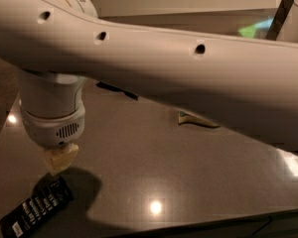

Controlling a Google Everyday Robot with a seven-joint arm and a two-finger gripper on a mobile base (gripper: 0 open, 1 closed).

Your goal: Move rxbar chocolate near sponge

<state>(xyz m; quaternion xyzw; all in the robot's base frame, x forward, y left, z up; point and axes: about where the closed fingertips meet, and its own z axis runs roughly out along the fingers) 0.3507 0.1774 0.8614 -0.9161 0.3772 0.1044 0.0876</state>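
The rxbar chocolate [37, 208], a long black wrapper with white lettering and a white label at its near end, lies flat on the grey table at the front left. My gripper [60, 159] hangs under the wrist just above the bar's far end, with a pale yellow tip showing. The sponge [196, 119] shows only as a pale yellow edge with some green, near the table's middle, mostly hidden under my arm.
My big white arm [188, 73] crosses the whole view and hides much of the table [154, 162]. A dark flat object [117, 89] lies farther back, behind the arm. The table's front edge runs along the bottom right.
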